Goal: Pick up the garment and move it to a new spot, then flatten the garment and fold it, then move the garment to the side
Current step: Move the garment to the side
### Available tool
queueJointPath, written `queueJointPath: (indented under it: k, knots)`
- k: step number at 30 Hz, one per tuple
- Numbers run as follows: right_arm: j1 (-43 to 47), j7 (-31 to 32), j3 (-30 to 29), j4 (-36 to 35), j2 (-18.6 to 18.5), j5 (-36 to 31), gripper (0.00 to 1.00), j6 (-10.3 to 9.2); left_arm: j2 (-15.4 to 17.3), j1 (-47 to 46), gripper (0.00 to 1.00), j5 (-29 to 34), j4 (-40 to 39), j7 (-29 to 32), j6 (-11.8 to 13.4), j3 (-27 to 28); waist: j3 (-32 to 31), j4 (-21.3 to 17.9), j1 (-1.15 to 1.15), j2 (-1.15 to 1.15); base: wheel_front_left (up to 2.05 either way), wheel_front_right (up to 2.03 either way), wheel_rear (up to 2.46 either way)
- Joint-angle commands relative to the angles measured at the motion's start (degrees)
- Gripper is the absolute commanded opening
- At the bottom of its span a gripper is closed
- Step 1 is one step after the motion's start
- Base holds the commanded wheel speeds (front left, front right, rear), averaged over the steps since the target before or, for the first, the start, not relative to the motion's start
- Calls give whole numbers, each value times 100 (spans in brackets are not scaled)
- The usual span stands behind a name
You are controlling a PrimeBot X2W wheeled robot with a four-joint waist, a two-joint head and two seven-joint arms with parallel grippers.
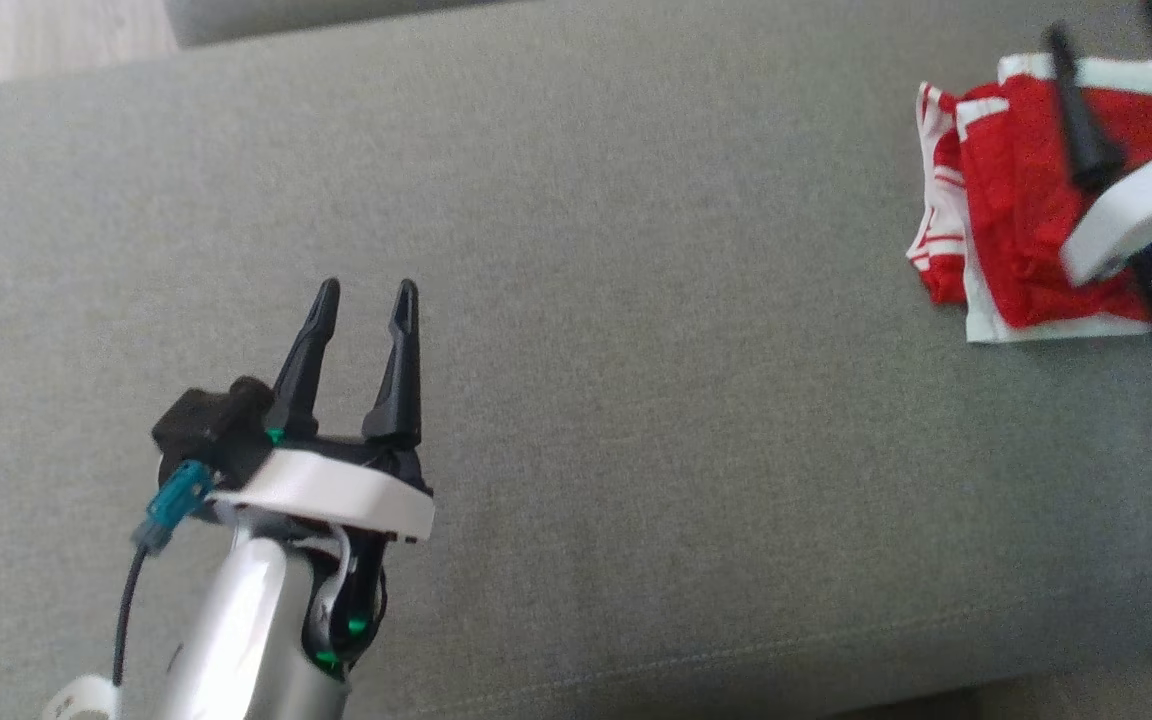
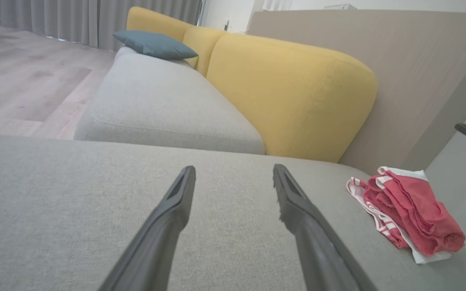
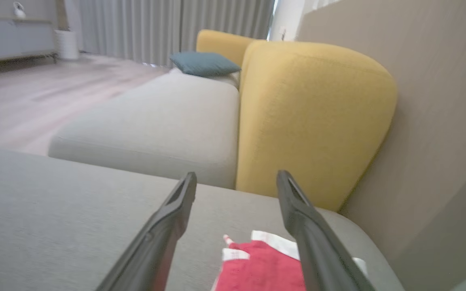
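Since the grey cushion (image 1: 576, 420) serves as the work surface, its broad middle is left bare and the garment (image 1: 1011, 220) is set at its far right end, so the move to the side is judged done. The garment is seen as a compact red stack, mesh-like, edged with white bands and stripes, its layers slightly uneven. The right gripper (image 3: 237, 174) is held over it, fingers spread and nothing clasped. The left gripper (image 1: 367, 290) is kept well apart over bare fabric, likewise spread and empty.

Grey sofa seat (image 2: 95, 210) spreads below; yellow backrests (image 2: 289, 93) at 1 o'clock, a teal pillow (image 2: 156, 44) at 11, grey curtains (image 2: 75, 20) and pale wood floor (image 2: 22, 81) at 10.
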Motion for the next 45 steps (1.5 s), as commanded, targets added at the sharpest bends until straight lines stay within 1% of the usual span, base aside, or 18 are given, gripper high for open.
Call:
queueJointPath:
  k: [1, 5, 13, 15, 18, 22, 25, 31, 38, 45]
  knots:
    - [215, -128, -47, -261, 87, -27, 100, 37, 40, -51, 100, -24, -245, -69, 43, 242, -270, 40, 0, 0, 0, 0, 0]
    - [829, -447, -388, -650, 692, -138, 100, 37, 40, 161, 100, -14, -294, -69, 63, 331, -578, 79, 0, 0, 0, 0, 0]
    - [2406, -868, -1025, -1417, 1965, -665, 100, 37, 40, 565, 100, -48, -301, -69, 84, 359, -947, 181, 0, 0, 0, 0, 0]
    - [2714, -994, -1143, -1563, 2131, -995, 100, 37, 40, 660, 100, -49, -259, -69, 95, 351, -999, 197, 0, 0, 0, 0, 0]
    - [3107, -1140, -1433, -1713, 2376, -1184, 100, 37, 40, 797, 100, -62, -187, -69, 127, 338, -1073, 221, 0, 0, 0, 0, 0]
    - [3480, -1240, -1398, -1861, 2478, -1257, 100, 37, 40, 929, 100, -63, -209, -69, 176, 348, -1112, 228, 0, 0, 0, 0, 0]
    - [3622, -1276, -1288, -1916, 2486, -1089, 100, 37, 40, 977, 100, 6, -247, -69, 207, 361, -1111, 224, 0, 0, 0, 0, 0]
    - [3676, -1318, -1188, -1949, 2489, -919, 100, 37, 40, 994, 100, 121, -387, -69, 261, 405, -1081, 213, 0, 0, 0, 0, 0]
    - [3681, -1341, -1157, -1942, 2489, -886, 100, 37, 40, 1038, 100, 361, -685, -69, 368, 462, -1066, 205, 0, 0, 0, 0, 0]
    - [3676, -1352, -1144, -1931, 2490, -867, 100, 37, 40, 1097, 100, 154, -690, -69, 308, 492, -1068, 198, 0, 0, 0, 0, 0]
